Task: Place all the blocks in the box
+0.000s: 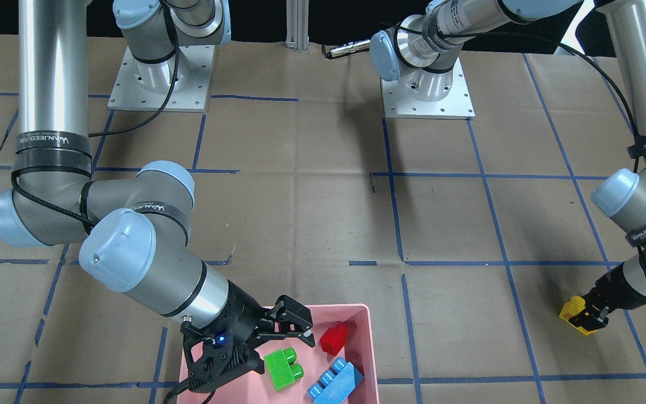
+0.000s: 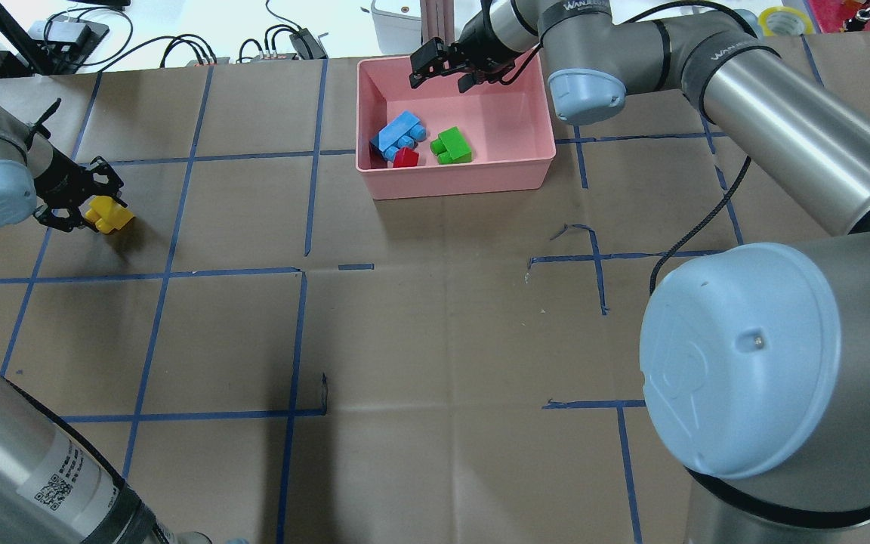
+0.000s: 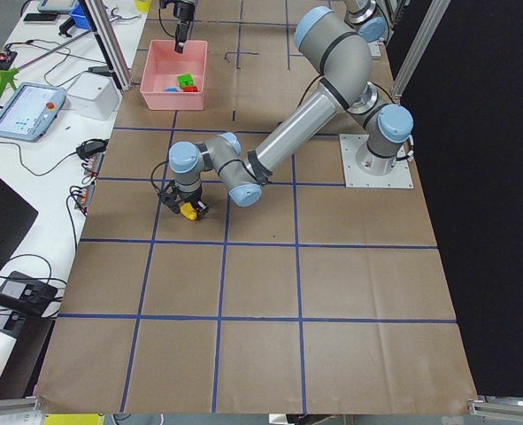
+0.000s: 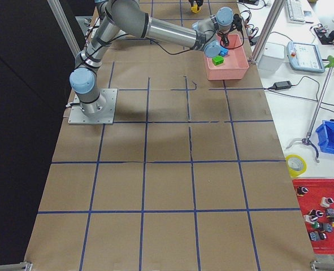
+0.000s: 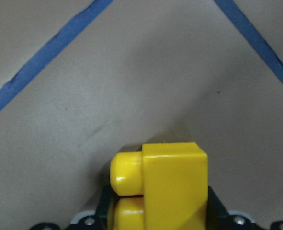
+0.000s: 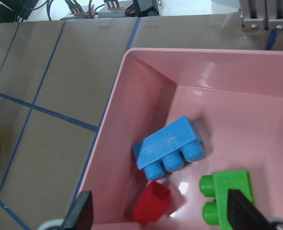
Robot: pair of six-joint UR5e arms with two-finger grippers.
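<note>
The pink box (image 2: 458, 181) stands at the far middle of the table. In it lie the light blue block (image 2: 399, 134), the red block (image 2: 405, 157) and the green block (image 2: 452, 146). They also show in the right wrist view: blue (image 6: 170, 146), red (image 6: 153, 203), green (image 6: 227, 196). My right gripper (image 2: 442, 79) hangs open and empty above the box's far side. My left gripper (image 2: 95, 211) is at the far left, shut on the yellow block (image 2: 110, 215), which sits low over the paper. The left wrist view shows the yellow block (image 5: 172, 187) between the fingers.
Brown paper with blue tape lines (image 2: 299, 272) covers the table. The right arm's big elbow (image 2: 737, 363) fills the near right of the overhead view. Cables and devices (image 2: 284, 41) lie beyond the far edge.
</note>
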